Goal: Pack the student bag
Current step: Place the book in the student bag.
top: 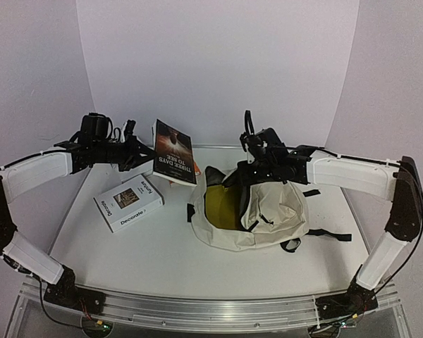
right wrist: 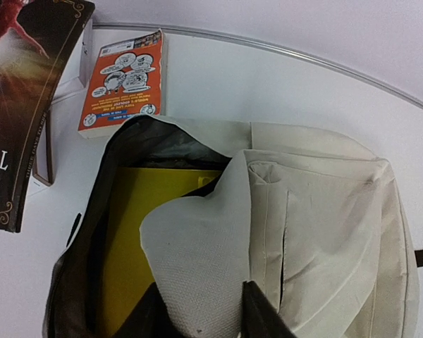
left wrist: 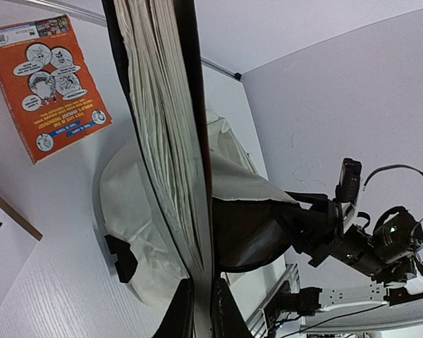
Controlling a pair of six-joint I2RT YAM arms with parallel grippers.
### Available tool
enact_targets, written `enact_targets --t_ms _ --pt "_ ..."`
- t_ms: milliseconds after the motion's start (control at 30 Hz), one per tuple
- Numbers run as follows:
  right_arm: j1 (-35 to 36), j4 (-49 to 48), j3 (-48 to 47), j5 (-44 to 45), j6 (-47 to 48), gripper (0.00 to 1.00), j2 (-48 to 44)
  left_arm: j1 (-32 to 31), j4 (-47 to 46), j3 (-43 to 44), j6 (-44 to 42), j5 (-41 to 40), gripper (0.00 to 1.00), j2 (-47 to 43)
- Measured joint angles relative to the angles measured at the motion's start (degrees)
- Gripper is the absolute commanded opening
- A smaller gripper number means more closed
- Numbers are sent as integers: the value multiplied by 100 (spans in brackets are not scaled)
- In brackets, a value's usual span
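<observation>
The student bag [top: 271, 211], cream with a dark lining, lies at mid-table with its mouth gaping to the left. A yellow book [top: 222, 204] sits inside it [right wrist: 137, 232]. My right gripper [right wrist: 197, 317] is over the bag's mouth, and its fingers pinch a fold of the cream flap [right wrist: 197, 239]. My left gripper [left wrist: 201, 310] is shut on the lower edge of a dark paperback [left wrist: 166, 141], which it holds upright above the table to the left of the bag [top: 175, 151].
A white "Decorate" book [top: 132, 202] lies flat at the left. An orange paperback [right wrist: 123, 81] lies behind the bag near the back wall. Black straps [top: 331, 234] trail to the right of the bag.
</observation>
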State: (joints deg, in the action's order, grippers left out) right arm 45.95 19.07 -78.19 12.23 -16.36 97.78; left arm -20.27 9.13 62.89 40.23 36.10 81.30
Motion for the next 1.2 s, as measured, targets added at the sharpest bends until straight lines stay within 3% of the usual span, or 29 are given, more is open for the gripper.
enact_targets --t_ms 67,267,500,667,1200 --pt "0 11 -22 -44 -31 0 20 -114 -2 0 37 63 0 -2" --pt "0 127 -94 122 -396 0 -85 -590 -28 0 352 385 0 -2" --pt "0 50 15 461 -1064 0 -896 -1209 -544 0 986 479 0 149" --pt "0 -326 479 597 -1488 0 -1327 -1410 -756 -55 1386 527 0 560" --pt "0 -697 667 299 -1803 0 -1333 -1917 -1930 -125 2081 350 0 2332"
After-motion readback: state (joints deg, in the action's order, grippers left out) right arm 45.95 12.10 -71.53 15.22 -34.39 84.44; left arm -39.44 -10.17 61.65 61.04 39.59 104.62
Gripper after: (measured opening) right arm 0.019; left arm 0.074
